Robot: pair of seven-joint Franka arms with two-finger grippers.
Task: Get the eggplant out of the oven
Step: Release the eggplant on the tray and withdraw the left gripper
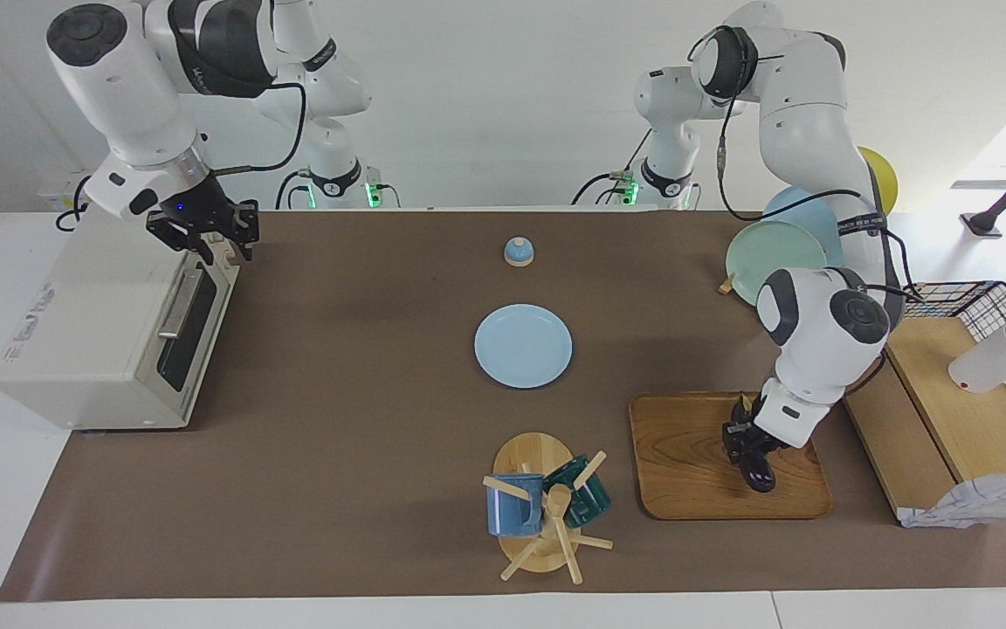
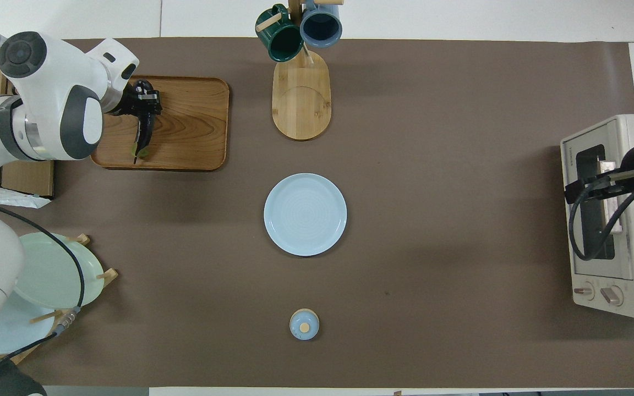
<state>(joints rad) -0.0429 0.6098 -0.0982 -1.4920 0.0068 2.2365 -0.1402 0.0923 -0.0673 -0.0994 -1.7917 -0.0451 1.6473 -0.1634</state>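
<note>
Right tool [image 1: 222, 243] hangs over the closed oven's [image 1: 110, 323] top front edge, about half spread. Farther out, the left tool [image 1: 743, 445] is letting go of the eggplant [image 2: 143, 135], which lies on the wooden tray [image 1: 686, 472].

a robot lab staged as a kitchen — toaster oven [image 1: 110, 328], mug rack [image 1: 547, 507], plate [image 1: 523, 345].

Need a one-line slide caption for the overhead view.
Left gripper releases the glossy dark eggplant onto the wooden tray; right gripper at the off-white toaster oven.
</note>
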